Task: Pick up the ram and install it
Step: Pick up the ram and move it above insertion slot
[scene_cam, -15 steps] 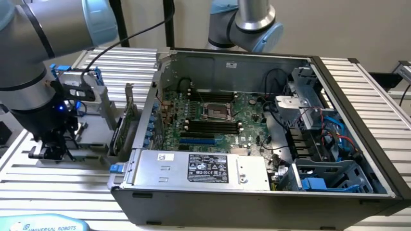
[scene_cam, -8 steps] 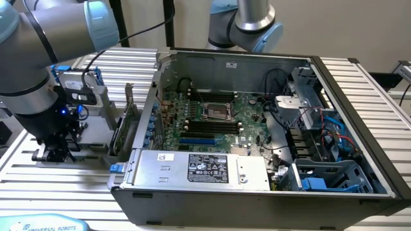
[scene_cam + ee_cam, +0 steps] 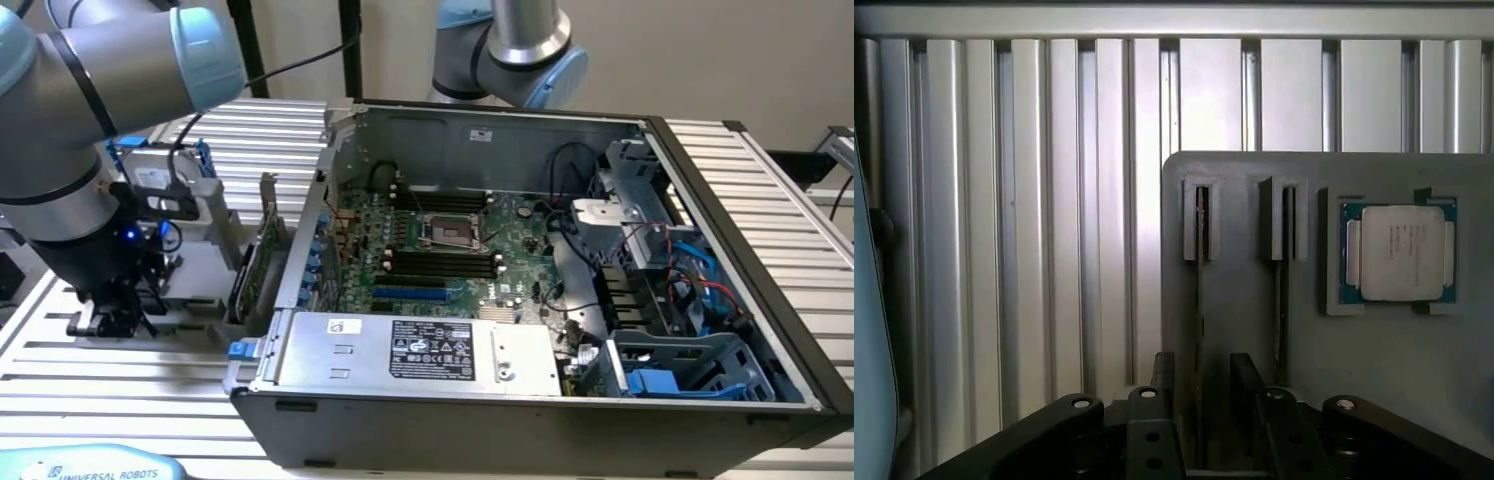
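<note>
Two ram sticks stand on edge in slots of a grey holder plate point(image 3: 1234, 200). One ram point(image 3: 1200, 280) runs straight into the gap between my gripper's point(image 3: 1204, 405) two dark fingers point(image 3: 1162, 385). The other ram point(image 3: 1282, 290) lies just outside that gap. The jaws are open, one on each side of the first stick with a gap to it. In the exterior view the gripper point(image 3: 114, 312) hangs low over the grey holder point(image 3: 200, 270), at the exterior view's left of the open computer case point(image 3: 534, 400). The black memory slots point(image 3: 430, 262) lie on the motherboard.
A processor chip point(image 3: 1399, 252) sits in a recess of the holder beside the sticks. An upright green expansion card point(image 3: 263, 255) stands between the holder and the case wall. A second arm point(image 3: 514, 50) rises behind the case. The table is ribbed aluminium point(image 3: 1004, 250).
</note>
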